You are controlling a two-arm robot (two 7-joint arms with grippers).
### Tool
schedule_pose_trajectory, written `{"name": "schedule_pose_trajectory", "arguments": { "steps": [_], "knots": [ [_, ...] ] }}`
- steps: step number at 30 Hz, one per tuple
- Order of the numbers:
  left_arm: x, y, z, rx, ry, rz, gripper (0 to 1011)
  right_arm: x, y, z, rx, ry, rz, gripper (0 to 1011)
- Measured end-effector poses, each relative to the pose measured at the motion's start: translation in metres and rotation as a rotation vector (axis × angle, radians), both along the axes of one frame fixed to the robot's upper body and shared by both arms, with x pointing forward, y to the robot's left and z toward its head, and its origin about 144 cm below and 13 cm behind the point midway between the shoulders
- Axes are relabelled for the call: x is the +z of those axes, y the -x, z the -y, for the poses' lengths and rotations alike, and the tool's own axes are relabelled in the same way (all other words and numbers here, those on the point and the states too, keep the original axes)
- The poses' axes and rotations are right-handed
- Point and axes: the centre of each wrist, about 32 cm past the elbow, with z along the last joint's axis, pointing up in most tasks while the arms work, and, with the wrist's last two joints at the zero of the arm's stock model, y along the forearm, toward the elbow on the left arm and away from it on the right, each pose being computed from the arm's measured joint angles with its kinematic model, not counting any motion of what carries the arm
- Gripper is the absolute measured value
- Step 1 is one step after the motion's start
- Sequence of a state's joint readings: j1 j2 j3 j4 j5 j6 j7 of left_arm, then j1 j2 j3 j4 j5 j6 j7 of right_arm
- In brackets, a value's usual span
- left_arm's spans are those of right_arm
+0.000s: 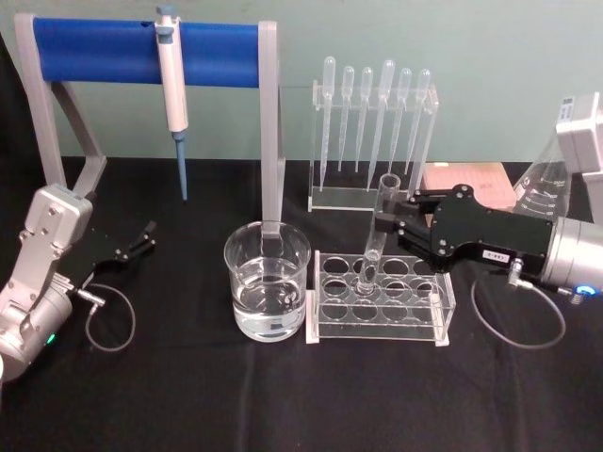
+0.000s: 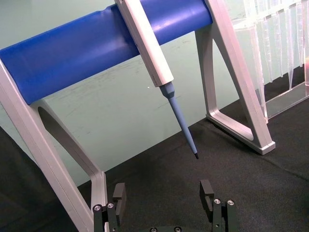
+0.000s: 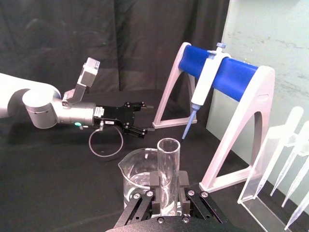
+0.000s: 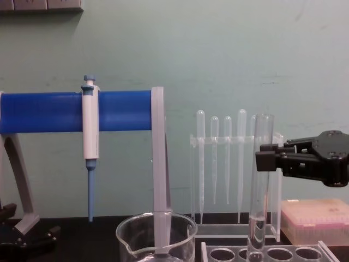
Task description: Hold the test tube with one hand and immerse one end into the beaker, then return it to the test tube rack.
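Note:
The test tube [image 1: 375, 234] stands upright with its lower end in a hole of the clear rack [image 1: 381, 299]. My right gripper [image 1: 387, 222] reaches in from the right and is shut on the tube's upper part. In the right wrist view the tube [image 3: 168, 162] sits between the two pads [image 3: 154, 183]. In the chest view the gripper [image 4: 266, 158] clamps the tube [image 4: 259, 191] below its rim. The beaker [image 1: 267, 281], part full of clear liquid, stands just left of the rack. My left gripper [image 1: 141, 240] rests open at the far left, well apart from it.
A blue-barred stand [image 1: 141, 52] holding a hanging pipettor [image 1: 173, 104] stands behind the beaker. A clear rack of plastic pipettes [image 1: 372, 132] stands behind the tube rack. A flask [image 1: 546, 184] and a pink box [image 1: 466, 179] lie at the back right.

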State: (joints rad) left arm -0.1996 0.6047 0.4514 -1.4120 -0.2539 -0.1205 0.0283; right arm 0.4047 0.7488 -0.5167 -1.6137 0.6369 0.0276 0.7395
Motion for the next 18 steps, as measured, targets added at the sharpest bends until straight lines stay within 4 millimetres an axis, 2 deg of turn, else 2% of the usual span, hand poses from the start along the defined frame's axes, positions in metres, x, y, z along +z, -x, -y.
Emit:
{"name": "schedule_pose_trajectory", "arguments": {
  "steps": [18],
  "knots": [
    [0.0, 0.0, 0.0, 0.0, 0.0, 0.0, 1000, -0.018, -0.002, -0.001, -0.031, 0.03, 0.0, 218]
  ]
}}
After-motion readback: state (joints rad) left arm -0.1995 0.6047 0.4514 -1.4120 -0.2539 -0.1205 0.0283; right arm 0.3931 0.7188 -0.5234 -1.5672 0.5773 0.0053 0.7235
